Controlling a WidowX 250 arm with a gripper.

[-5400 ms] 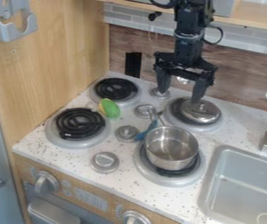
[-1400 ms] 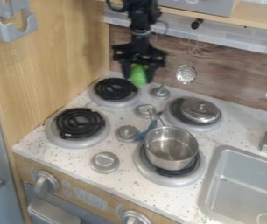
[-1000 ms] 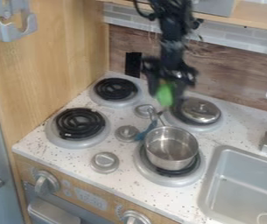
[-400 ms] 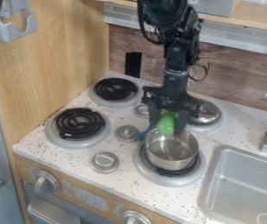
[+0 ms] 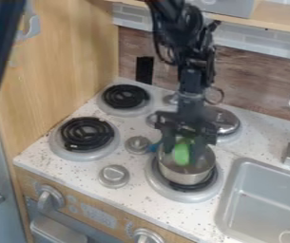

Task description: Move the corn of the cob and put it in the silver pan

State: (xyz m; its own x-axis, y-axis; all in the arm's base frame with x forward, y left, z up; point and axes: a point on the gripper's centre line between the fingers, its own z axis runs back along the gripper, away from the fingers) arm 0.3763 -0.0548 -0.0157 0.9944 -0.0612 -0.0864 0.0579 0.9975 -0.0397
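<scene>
Placement step: my gripper [image 5: 184, 147] grips the corn [image 5: 181, 154], jaws parted by its width, at the mouth of the pan [image 5: 184, 177], near the worktop's [image 5: 139, 182] front edge; next, lower slightly, release

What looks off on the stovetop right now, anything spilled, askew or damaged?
Nothing stands out. The saucepan sits upright on the front right burner, the green toy corn is between the gripper's fingers over it, and no spill or damage is visible.
</scene>
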